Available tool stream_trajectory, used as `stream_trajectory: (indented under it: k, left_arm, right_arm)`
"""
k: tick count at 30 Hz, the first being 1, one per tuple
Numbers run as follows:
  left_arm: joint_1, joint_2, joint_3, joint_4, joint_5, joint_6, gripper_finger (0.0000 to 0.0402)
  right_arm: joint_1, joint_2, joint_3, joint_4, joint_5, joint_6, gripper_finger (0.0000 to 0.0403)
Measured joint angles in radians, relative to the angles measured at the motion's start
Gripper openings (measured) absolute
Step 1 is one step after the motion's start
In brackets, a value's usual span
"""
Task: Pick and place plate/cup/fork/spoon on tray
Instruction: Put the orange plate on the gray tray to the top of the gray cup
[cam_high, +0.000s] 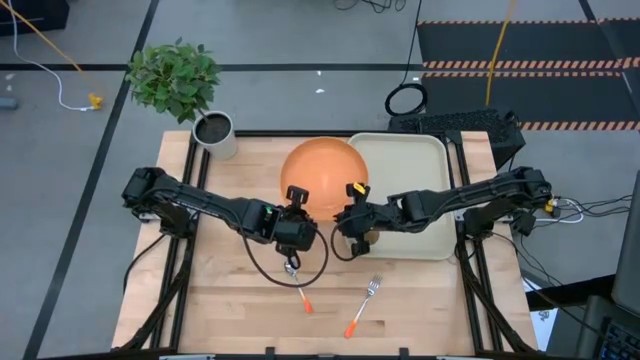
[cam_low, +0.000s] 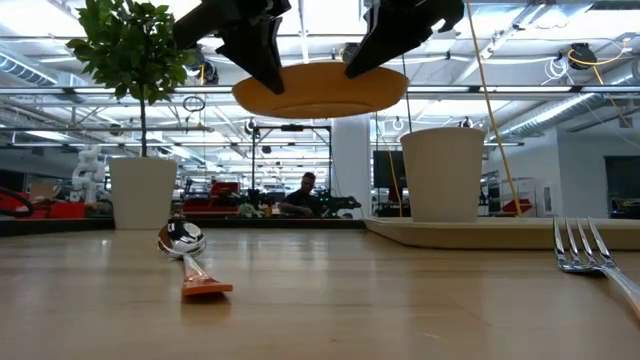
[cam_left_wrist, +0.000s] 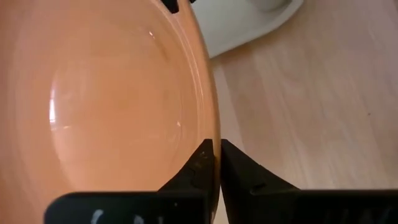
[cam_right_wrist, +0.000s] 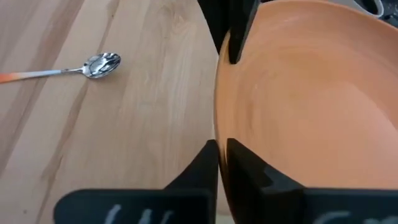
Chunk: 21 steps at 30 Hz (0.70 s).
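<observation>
Both claws pinch the plate (cam_low: 320, 90); low view shows it airborne.

plate (cam_high: 322, 170) above table, cup (cam_low: 442, 172) on tray (cam_high: 425, 215)

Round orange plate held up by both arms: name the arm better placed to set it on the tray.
Right, probably. The round orange plate hangs above the table, both claws pinching its rim. The right claw sits on the side nearer the pale cream rectangular tray; the left claw would have to reach farther across.
</observation>
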Motion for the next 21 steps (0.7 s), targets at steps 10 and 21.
stream_trajectory:
  k: [10,21]
  left_arm:
    - [-0.007,-0.002,0.001,0.162,-0.139,-0.075,0.0154]
    - [-0.06,-0.051,0.001,0.157,-0.186,-0.125,0.0233]
  right_arm:
    - [-0.004,-0.029,-0.001,-0.073,0.125,0.064,0.0001]
    - [-0.016,-0.142,-0.002,-0.317,0.206,0.247,0.0]
